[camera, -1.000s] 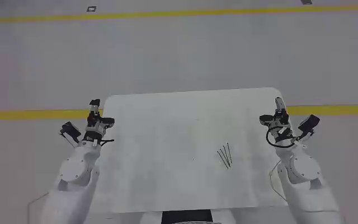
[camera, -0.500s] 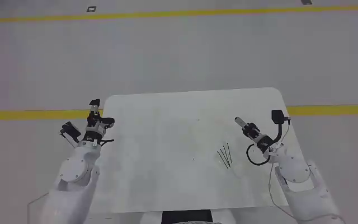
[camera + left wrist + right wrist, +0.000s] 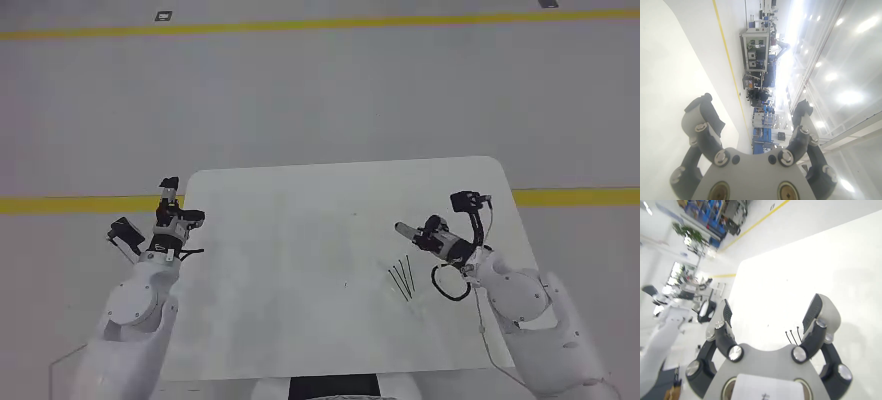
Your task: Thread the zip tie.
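Now, zip ties [image 3: 402,277]: three thin black strips lie flat on the bench, side by side and slightly fanned. They are on its right half, nearer the robot's edge than the far edge. In the right wrist view each has a small square head at one end.
Bench [image 3: 290,320]: a white top with rounded far corners, and the ties are the only loose things on it.
Right end effector [image 3: 405,230]: held over the right half of the bench, just beyond the ties and apart from them, pointing toward the bench's middle. In its own wrist view its two ribbed fingers [image 3: 814,311] stand wide apart with nothing between them. The ties show on the bench just beside one finger.
Left end effector [image 3: 168,186]: just outside the bench's left edge, about level with the bench's far part, pointing away from the robot and well apart from the ties. Its own wrist view shows the two dark fingers [image 3: 704,111] spread wide and holding nothing.
Floor [image 3: 400,100]: pale grey all round the bench.
Near yellow line [image 3: 60,204]: runs across the floor and passes behind the bench.
Far yellow line [image 3: 300,24]: crosses the floor well beyond the bench, with a small dark square plate [image 3: 163,16] beside it.
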Motion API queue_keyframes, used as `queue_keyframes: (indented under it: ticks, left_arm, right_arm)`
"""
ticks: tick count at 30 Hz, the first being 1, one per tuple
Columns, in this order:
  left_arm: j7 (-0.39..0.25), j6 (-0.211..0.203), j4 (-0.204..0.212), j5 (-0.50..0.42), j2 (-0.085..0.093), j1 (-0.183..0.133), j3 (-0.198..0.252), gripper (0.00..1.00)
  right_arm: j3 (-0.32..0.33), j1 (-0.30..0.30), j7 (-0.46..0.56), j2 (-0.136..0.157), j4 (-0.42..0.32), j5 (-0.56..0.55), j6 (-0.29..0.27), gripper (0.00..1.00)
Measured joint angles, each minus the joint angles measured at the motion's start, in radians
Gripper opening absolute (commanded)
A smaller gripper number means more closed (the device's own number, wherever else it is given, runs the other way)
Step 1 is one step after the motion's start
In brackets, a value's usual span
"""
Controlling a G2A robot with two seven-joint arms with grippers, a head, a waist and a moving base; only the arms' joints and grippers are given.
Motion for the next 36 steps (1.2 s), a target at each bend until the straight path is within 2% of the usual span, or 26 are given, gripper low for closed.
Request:
queue_keyframes:
  ticks: [4,6,21,24,26,31,36]
  left_arm:
    - [0.000,0.000,0.000,0.000,0.000,0.000,0.000,1.00]
    - [0.000,0.000,0.000,0.000,0.000,0.000,0.000,1.00]
    - [0.000,0.000,0.000,0.000,0.000,0.000,0.000,1.00]
    - [0.000,0.000,0.000,0.000,0.000,0.000,0.000,1.00]
    - [0.000,0.000,0.000,0.000,0.000,0.000,0.000,1.00]
    - [0.000,0.000,0.000,0.000,0.000,0.000,0.000,1.00]
    - [0.000,0.000,0.000,0.000,0.000,0.000,0.000,1.00]
  right_arm:
    - [-0.061,0.040,0.147,0.007,0.009,-0.116,-0.015,1.00]
    - [-0.072,0.043,0.178,0.008,0.010,-0.123,-0.021,1.00]
    - [-0.070,0.043,0.175,0.008,0.009,-0.119,-0.021,1.00]
    - [-0.054,0.035,0.192,0.016,-0.028,-0.176,-0.047,1.00]
    - [-0.037,0.022,0.231,0.023,-0.063,-0.238,-0.065,1.00]
    - [-0.014,0.016,0.379,0.038,-0.120,-0.279,-0.111,1.00]
    - [-0.035,0.036,0.541,0.049,-0.143,-0.292,-0.142,1.00]
